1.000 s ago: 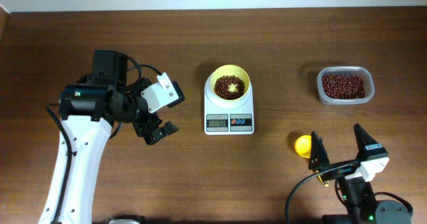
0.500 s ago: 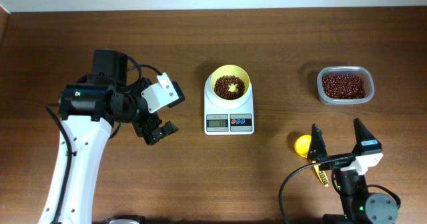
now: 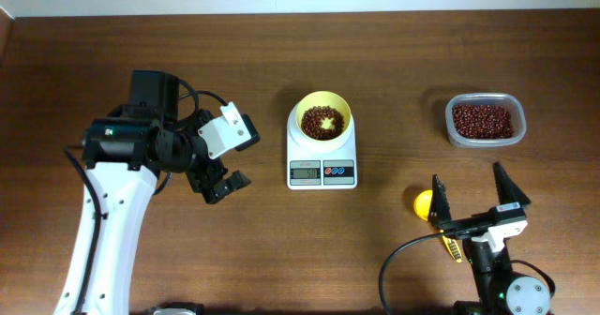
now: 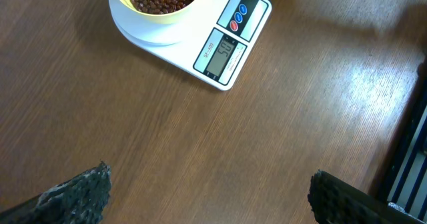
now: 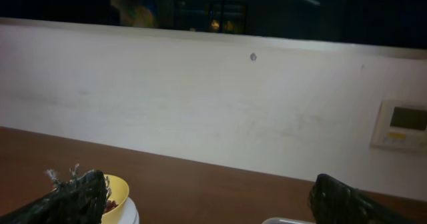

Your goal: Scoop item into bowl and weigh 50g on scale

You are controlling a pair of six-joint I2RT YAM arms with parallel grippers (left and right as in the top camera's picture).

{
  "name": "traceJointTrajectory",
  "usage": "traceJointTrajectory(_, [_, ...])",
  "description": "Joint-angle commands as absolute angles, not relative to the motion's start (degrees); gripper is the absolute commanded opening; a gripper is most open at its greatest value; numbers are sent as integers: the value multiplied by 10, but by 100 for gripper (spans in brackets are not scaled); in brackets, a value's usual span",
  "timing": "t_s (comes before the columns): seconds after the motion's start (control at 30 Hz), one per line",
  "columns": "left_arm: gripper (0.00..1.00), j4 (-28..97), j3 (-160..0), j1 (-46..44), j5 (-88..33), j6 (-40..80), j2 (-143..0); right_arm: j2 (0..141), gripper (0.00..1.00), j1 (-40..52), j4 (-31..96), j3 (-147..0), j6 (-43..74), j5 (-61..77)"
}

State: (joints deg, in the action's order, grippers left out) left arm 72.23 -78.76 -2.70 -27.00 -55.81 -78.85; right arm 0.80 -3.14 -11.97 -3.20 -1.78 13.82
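Small dark red-brown beans [image 3: 322, 123] lie heaped in the small round pale-yellow plastic bowl [image 3: 304, 107]. The bowl stands on the white rectangular digital scale [image 3: 322, 172], ahead of the left gripper [image 3: 223, 185] and well apart from it. Left gripper: fingers spread wide, holding nothing. Right gripper [image 3: 466, 172]: fingers spread wide, empty. A yellow plastic measuring scoop [image 3: 425, 203] lies on the table, well below its fingers. A clear rounded-rectangular plastic container [image 3: 451, 118] of more beans sits ahead of it.
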Motion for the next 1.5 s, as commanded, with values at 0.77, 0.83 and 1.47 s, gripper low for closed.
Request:
traceJointTrajectory(0.77, [99, 723, -795, -27, -280, -567, -781, 2, 99, -34, 37, -3, -41, 106])
traceJointTrajectory(0.83, [99, 723, -795, -27, -280, -567, -781, 2, 99, -34, 38, -3, -41, 98])
traceJointTrajectory(1.47, [99, 723, -795, -27, -280, -567, -781, 2, 99, -34, 39, -3, -70, 99])
